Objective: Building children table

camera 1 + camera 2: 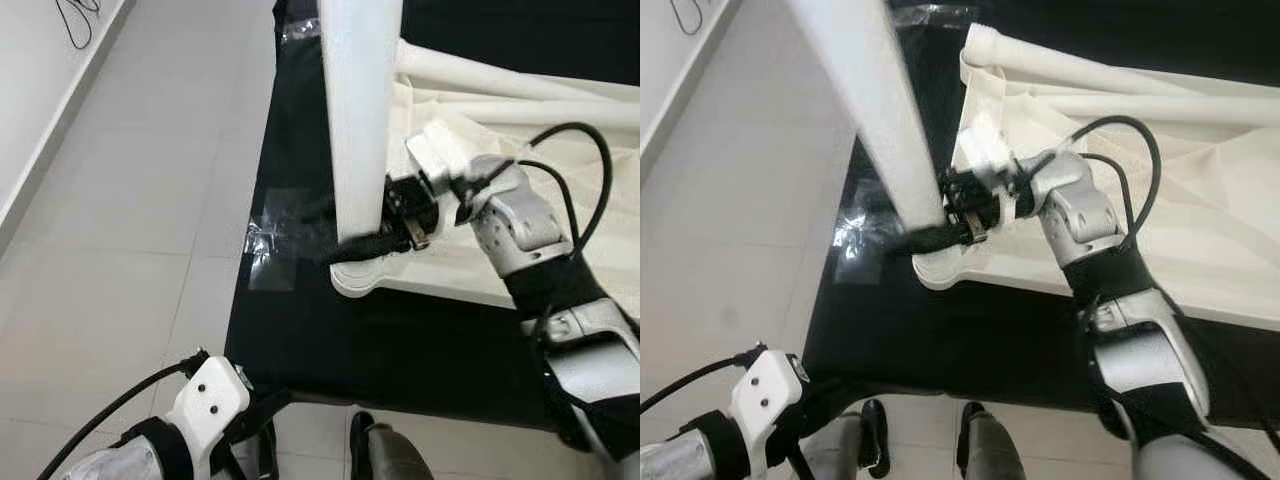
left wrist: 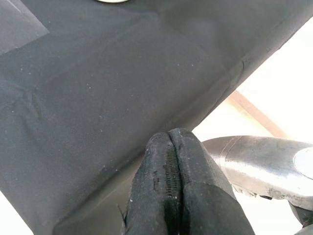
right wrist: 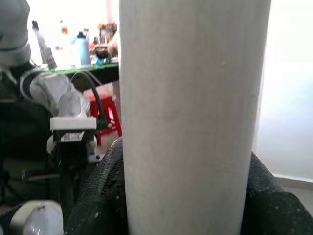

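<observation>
We see the right gripper (image 1: 365,243) grasping the white table leg (image 1: 358,110) upright at the tabletop (image 1: 520,200) corner; left gripper (image 2: 172,166) fingers clenched by the near edge of the black mat (image 1: 400,350).

My two head cameras look steeply down from above me, both taking in the black surface (image 1: 400,340), the white leg (image 1: 358,120) standing on it and the pale floor (image 1: 130,220). My left wrist camera looks along its gripper (image 2: 171,186), close over that black surface. My right wrist camera faces the leg (image 3: 193,112) at very close range.
</observation>
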Controlling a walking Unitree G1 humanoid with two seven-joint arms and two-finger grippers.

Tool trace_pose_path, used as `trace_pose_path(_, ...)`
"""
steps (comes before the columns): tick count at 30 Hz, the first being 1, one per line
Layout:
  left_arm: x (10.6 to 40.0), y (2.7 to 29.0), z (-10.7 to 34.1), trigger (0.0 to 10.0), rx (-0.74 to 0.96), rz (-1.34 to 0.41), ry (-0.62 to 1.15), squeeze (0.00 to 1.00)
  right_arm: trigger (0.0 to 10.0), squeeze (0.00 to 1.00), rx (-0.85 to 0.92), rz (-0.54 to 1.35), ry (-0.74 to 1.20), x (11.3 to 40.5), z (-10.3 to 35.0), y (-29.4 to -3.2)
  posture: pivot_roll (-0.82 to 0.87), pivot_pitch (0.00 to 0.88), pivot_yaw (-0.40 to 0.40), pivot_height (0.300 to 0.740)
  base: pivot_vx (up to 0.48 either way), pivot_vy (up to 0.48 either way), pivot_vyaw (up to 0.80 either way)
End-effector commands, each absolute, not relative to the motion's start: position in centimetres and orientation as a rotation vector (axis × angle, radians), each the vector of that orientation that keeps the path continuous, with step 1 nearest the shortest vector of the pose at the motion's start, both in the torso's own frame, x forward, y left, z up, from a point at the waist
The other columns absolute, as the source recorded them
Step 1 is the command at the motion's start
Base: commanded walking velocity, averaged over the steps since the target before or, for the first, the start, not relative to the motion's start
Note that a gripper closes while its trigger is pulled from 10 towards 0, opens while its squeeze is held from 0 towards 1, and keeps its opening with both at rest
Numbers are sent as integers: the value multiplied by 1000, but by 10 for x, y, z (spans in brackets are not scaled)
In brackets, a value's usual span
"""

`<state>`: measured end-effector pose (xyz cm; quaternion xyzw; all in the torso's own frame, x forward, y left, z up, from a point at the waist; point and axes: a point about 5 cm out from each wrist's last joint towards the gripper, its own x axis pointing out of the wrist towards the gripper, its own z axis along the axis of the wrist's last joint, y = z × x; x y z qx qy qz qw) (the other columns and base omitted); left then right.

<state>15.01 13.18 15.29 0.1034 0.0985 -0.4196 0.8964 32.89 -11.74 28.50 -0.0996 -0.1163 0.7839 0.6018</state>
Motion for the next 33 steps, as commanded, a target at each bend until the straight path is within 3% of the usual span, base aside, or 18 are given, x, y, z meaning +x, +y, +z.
trace_pose_path(1,146,132,151,10000,212,-878,232,0,10000,0,-177,1790,-187,333,264,-122,167,380,14,740,0,0,0)
trace_pose_path(14,148,130,150,10000,211,-883,228,0,10000,0,-81,1683,-225,327,249,-133,159,369,16,740,0,0,0)
trace_pose_path(27,147,130,149,10000,216,-893,232,0,10000,0,-335,1706,-148,305,225,-128,155,359,24,740,0,0,0)
trace_pose_path(33,148,130,149,10000,218,-892,230,0,10000,0,-375,1726,-113,306,225,-127,156,362,21,740,0,0,0)
